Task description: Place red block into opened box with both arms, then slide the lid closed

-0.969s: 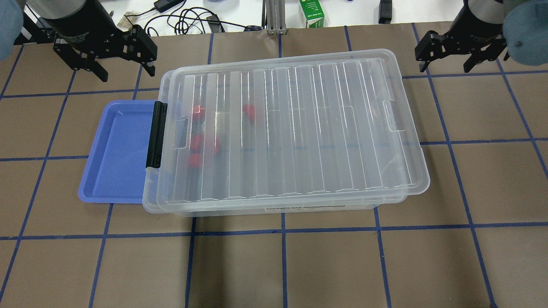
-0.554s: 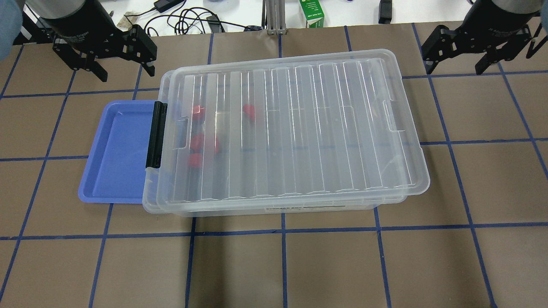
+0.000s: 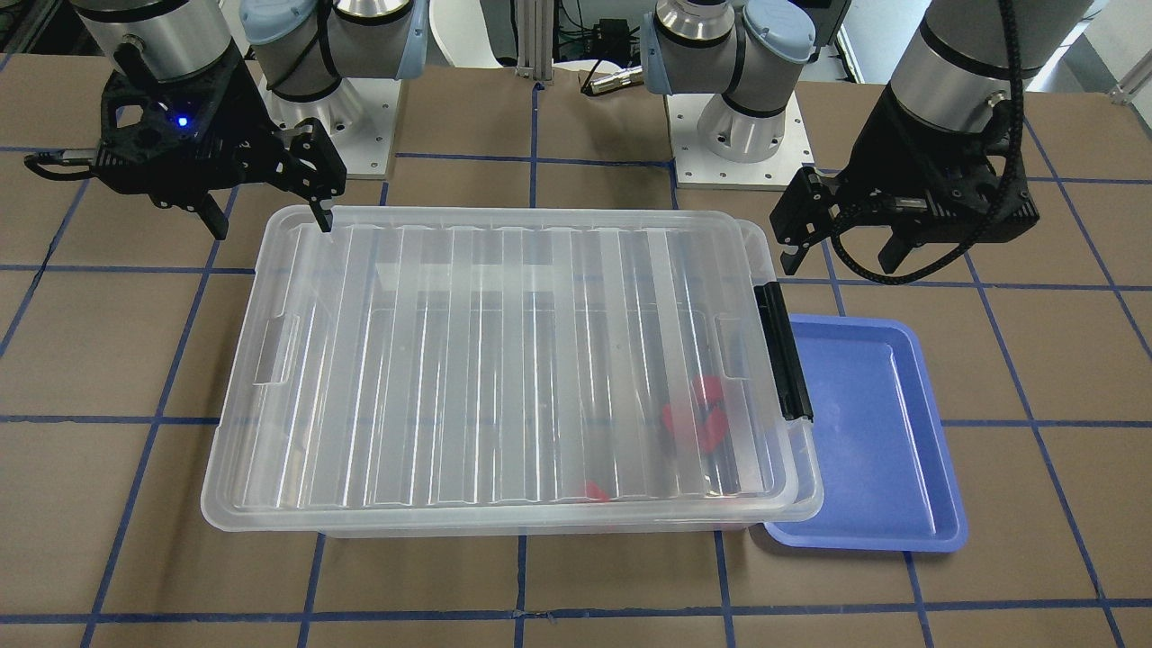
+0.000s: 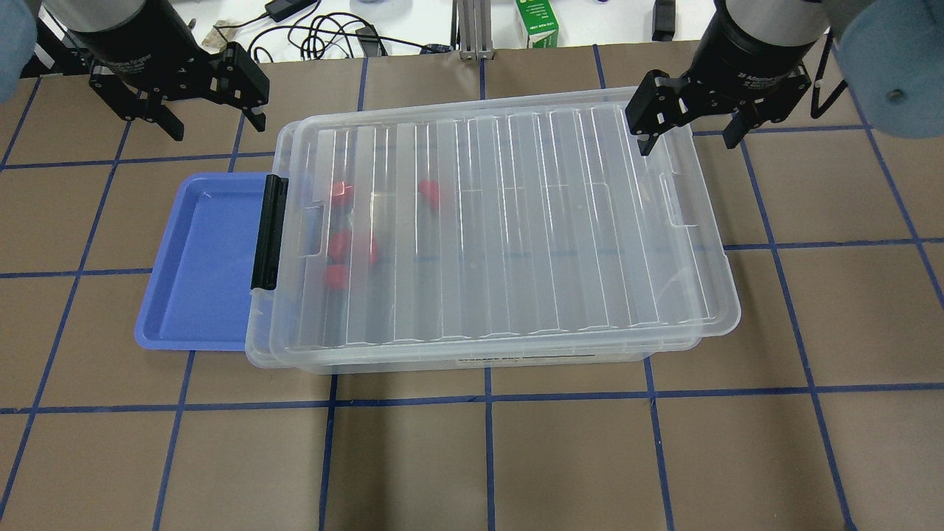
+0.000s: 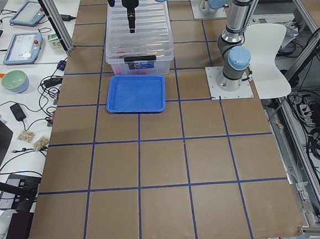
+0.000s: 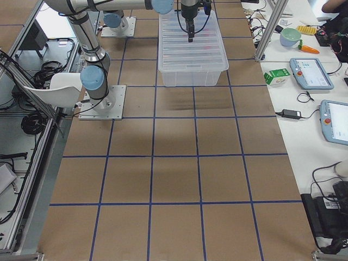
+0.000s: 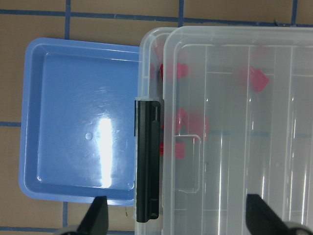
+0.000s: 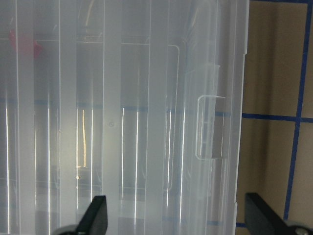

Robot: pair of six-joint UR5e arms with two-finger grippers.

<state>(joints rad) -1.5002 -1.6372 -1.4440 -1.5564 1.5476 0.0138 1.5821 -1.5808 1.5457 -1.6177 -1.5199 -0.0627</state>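
The clear box [image 4: 259, 354] stands mid-table with its black latch [image 4: 269, 232] at the left end. The ribbed lid [image 4: 516, 221] lies on it, shifted slightly right, so a narrow strip stays uncovered by the latch. Several red blocks [image 4: 343, 245] lie inside near the latch end, blurred through the lid [image 7: 254, 79]. My left gripper [image 4: 216, 127] hangs open and empty beyond the box's far left corner [image 3: 839, 263]. My right gripper [image 4: 689, 144] is open over the lid's far right corner [image 3: 270, 225], one finger above the lid.
A shallow blue tray [image 4: 199, 265] lies against the latch end, partly under the box. A green carton [image 4: 537, 22] and cables [image 4: 324, 33] sit past the table's far edge. Brown gridded tabletop [image 4: 487, 457] lies in front of the box.
My right gripper has moved left from beyond the box's right side to the lid's far right corner. The left gripper, lid and blocks have not moved.
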